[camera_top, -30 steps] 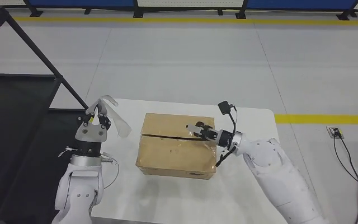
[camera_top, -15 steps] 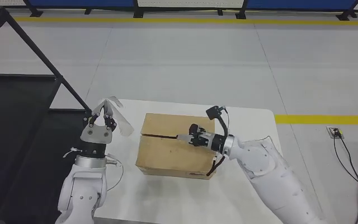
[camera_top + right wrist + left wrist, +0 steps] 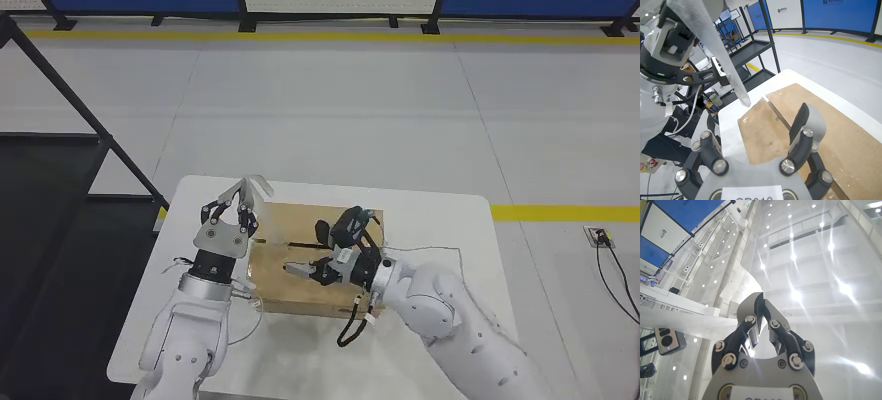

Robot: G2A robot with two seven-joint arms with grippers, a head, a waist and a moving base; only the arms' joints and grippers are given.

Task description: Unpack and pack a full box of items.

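We see the box (image 3: 300,222) sitting mid-table (image 3: 440,230), its two flaps (image 3: 761,128) down and meeting at a bare seam (image 3: 776,111). Nothing is out of it yet, so we judge the unpacking has barely begun. The left gripper (image 3: 240,200) is raised beside the box's left end with its jaws pinched tight on a strip of clear tape (image 3: 715,47). The strip hangs loose, its free end dangling just above the left end of the box. We take it that the strip is being brought in over the box towards the right gripper. The right gripper (image 3: 755,121) hovers low over the box top with its jaws spread wide and nothing between them, one pad (image 3: 800,119) close above the seam — a fair stance, we think, for taking the strip's free end from the left gripper. The risk is the tape: if it sags it could catch the flap or the right arm.
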